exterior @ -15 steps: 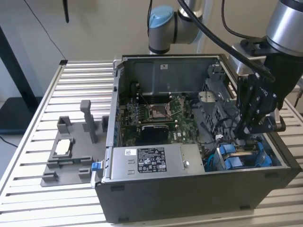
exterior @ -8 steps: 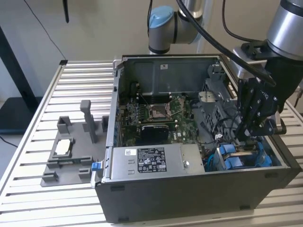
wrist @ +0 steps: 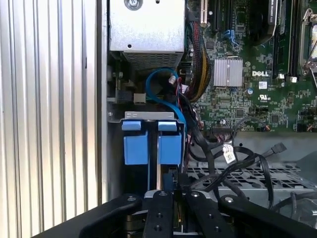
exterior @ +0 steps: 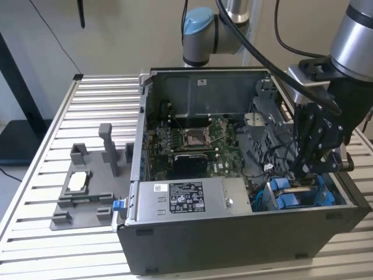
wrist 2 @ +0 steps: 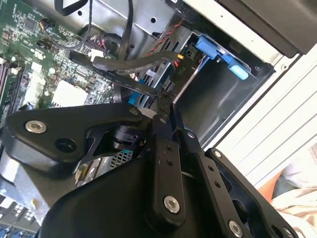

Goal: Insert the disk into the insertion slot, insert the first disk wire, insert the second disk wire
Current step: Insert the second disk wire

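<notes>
- A green printed-circuit motherboard (exterior: 226, 154) is lying flat inside the dark metal computer case (exterior: 233, 239).
- A silver box-shaped power supply (exterior: 186, 198) is sitting along the case's near wall.
- A grey plastic fixture (exterior: 84, 201) is resting on the slatted aluminium counter (exterior: 99, 99).

Setting: robotics lab / test bench. Evid.: robot arm (exterior: 201, 29) stands at slatted metal table (exterior: 99, 99); opened PC case (exterior: 233, 239) w/ bare board (exterior: 224, 154); grey jig (exterior: 81, 204) alongside.
</notes>
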{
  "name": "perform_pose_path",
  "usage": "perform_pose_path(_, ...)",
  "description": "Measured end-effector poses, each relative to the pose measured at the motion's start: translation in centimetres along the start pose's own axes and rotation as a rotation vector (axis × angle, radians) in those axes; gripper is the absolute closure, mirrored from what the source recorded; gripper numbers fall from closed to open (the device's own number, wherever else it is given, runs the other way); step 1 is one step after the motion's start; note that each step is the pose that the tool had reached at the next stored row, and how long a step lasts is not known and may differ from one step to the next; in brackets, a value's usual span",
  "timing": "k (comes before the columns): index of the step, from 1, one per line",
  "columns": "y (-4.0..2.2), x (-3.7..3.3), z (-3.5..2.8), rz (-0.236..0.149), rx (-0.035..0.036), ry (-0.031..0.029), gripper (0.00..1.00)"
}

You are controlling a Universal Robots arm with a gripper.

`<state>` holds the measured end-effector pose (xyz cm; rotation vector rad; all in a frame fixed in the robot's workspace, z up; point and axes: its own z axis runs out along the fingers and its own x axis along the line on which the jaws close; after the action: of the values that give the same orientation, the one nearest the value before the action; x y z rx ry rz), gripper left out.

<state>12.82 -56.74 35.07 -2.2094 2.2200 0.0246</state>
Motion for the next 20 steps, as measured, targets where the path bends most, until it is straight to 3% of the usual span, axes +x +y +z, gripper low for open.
perform_pose_path(20,-0.09,-0.01,0.39,0.017,0.0118,-0.0005,0.84)
